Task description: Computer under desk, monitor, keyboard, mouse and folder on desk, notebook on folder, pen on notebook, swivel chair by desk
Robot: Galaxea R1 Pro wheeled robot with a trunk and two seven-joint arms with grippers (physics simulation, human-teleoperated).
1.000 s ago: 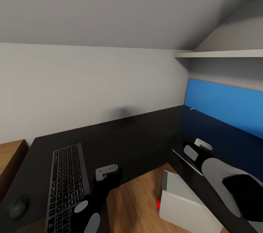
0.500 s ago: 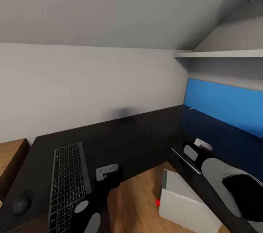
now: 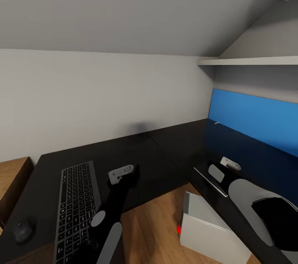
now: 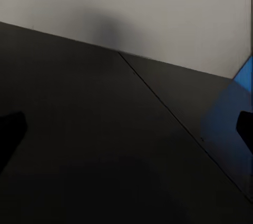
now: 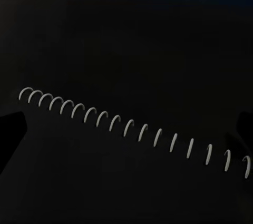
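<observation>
The black desk [image 3: 136, 160] bends in an L below the sloped wall. On its left wing lies the keyboard [image 3: 76, 206], and the mouse [image 3: 22, 229] sits just left of it. My left gripper [image 3: 122, 173] hovers open over bare desk right of the keyboard, its dark fingertips [image 4: 10, 129] wide apart. Over on the right wing, my open right gripper [image 3: 225, 164] hangs above the dark notebook [image 3: 205, 176], whose spiral binding [image 5: 132, 126] runs between the fingers. The pen [image 3: 217, 123] lies farther back. The computer [image 3: 211, 226] stands on the floor in the desk's inner corner. Monitor, folder and swivel chair are out of view.
A long bright blue panel [image 3: 252, 119] runs along the wall behind the right wing. White shelves [image 3: 248, 61] hang above it. A wooden bench [image 3: 12, 173] adjoins the desk's left end. Wooden floor [image 3: 157, 222] shows between my arms.
My left arm has reached forward, carrying its gripper farther over the desk beside the keyboard. The view shifted slightly early on. The right arm has held still.
</observation>
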